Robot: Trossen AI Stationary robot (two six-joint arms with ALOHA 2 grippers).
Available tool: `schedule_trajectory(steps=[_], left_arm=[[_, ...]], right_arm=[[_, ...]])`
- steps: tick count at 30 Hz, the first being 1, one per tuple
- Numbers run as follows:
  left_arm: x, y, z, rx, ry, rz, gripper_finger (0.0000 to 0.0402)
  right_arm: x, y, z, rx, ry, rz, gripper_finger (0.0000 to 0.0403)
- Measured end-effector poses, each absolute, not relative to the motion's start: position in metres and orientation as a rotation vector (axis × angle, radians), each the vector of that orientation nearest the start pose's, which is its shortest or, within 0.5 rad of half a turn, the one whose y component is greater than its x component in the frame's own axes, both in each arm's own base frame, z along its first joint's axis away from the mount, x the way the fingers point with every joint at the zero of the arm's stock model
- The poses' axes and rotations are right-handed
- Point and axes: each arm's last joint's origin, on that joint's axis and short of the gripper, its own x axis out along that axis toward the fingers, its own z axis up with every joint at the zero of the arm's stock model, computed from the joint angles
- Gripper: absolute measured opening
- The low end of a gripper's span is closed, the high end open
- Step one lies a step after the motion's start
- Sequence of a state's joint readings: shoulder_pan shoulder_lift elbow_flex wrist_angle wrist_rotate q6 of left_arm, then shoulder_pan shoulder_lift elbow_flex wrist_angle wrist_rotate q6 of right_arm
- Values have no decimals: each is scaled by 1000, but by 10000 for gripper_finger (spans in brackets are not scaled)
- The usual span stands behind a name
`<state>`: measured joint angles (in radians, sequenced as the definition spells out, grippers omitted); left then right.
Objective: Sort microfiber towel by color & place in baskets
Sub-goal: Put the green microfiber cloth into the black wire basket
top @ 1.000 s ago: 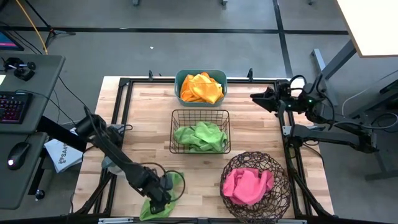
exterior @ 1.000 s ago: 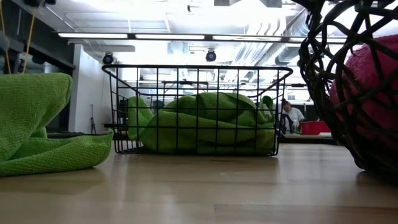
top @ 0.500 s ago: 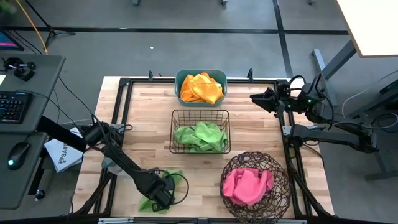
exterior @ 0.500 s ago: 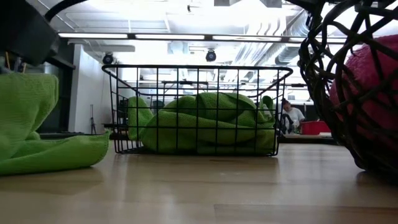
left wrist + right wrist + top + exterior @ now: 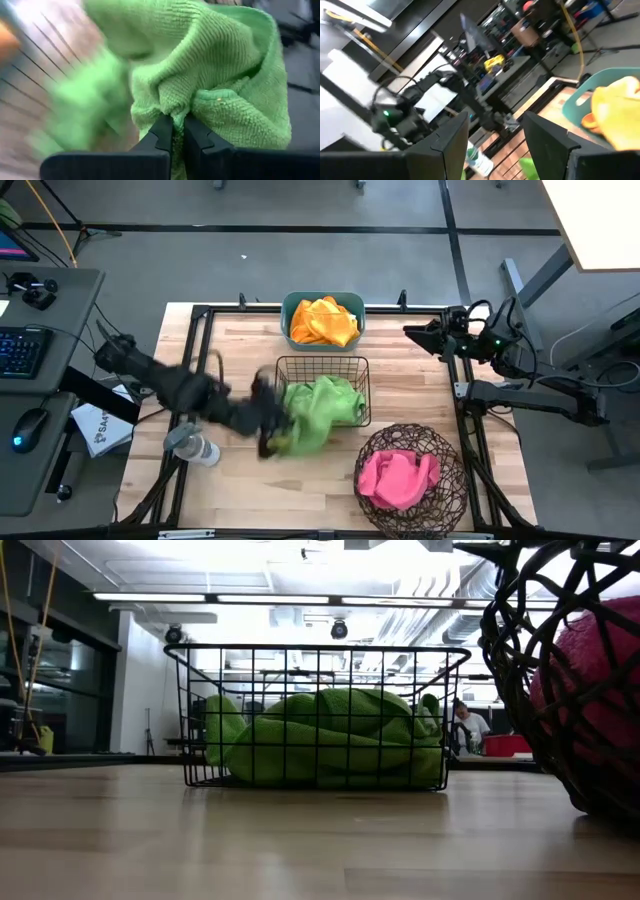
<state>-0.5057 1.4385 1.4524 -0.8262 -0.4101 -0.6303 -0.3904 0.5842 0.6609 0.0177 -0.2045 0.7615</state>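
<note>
A: Beside the black wire basket (image 5: 322, 390), at its left edge, the left gripper (image 5: 268, 430) carries a lime green towel (image 5: 312, 420). Blurred in the high view, so exact contact with the rim can't be told.

B: Grip state?

A: Clenched on the towel. Left wrist view shows the fingers (image 5: 162, 134) nearly closed, pinching a bunched fold of the green towel (image 5: 220, 75), the rest draping loose around them.

B: Handling?

A: Soft, light, floppy microfiber. It sags and trails, so my guess is a corner could hang over the wire rim on release. A bunched pinch near the middle, like this one, looks the sensible hold; an edge grab would leave more dangling.

B: Other towels?

A: More green ones already lie in the wire basket, plain in the low view (image 5: 330, 740). Orange towels (image 5: 322, 322) sit in the teal tub (image 5: 290, 305), pink towel (image 5: 398, 478) in the round twig basket (image 5: 452, 480).

B: Right arm?

A: Right gripper (image 5: 415, 335) waits at the desk's (image 5: 240, 350) far right edge, fingers apart, holding nothing. A grey bottle (image 5: 195, 446) lies near the left side, not part of this.

B: Progress?

A: Looks like the last loose towel, nearly binned.
</note>
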Motion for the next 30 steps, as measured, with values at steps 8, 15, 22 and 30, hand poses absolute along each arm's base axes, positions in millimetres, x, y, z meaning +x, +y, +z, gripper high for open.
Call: schedule_trajectory(steps=[8,15,22,30], left_arm=[[314,-39,374,81,445,346,1],[326,-13,293,-155,339,268,0],[298,-33,216,-275,327,359,0],[287,-19,192,-259,425,425,36]], right_arm=[[126,-50,337,749,-210,-260,184],[126,-50,337,775,-219,-270,184],[126,-50,337,762,-216,-270,184],[126,-50,335,760,-201,-274,184]])
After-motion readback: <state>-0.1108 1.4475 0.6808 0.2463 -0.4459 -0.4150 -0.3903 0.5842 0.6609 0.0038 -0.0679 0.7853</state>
